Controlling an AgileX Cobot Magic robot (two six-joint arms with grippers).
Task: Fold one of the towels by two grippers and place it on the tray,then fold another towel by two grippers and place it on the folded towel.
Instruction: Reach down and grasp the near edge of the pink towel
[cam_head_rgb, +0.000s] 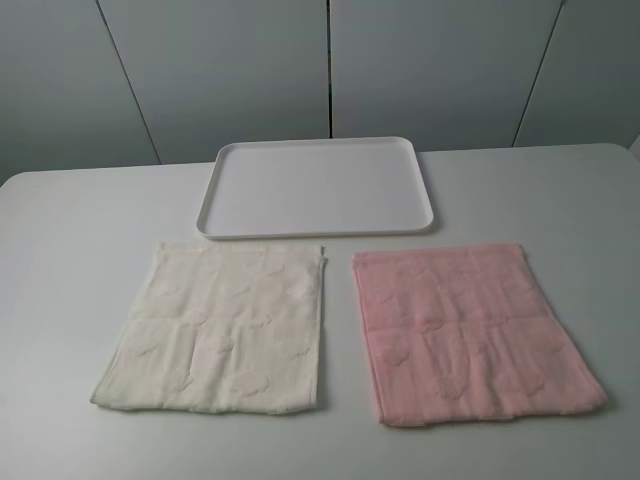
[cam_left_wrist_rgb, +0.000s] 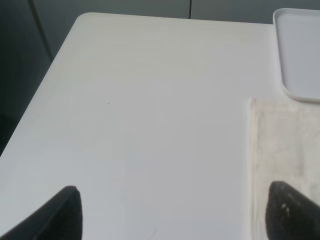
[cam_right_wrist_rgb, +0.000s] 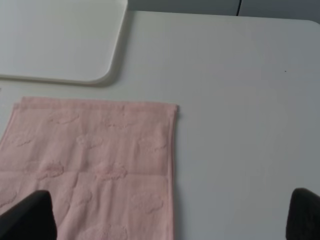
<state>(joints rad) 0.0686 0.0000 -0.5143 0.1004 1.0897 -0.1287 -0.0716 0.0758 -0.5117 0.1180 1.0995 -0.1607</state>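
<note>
The pale pink towel lies flat and unfolded on the table at the front right. The cream towel lies flat at the front left. Behind both, the white tray stands with nothing on it. Neither arm shows in the exterior view. In the left wrist view my left gripper is open above bare table, one of its fingertips over the cream towel's edge. In the right wrist view my right gripper is open, one of its fingertips over the pink towel. Both wrist views catch a tray corner.
The white table carries only the towels and tray. Its rounded far left corner and left edge show in the left wrist view. Grey wall panels stand behind the table.
</note>
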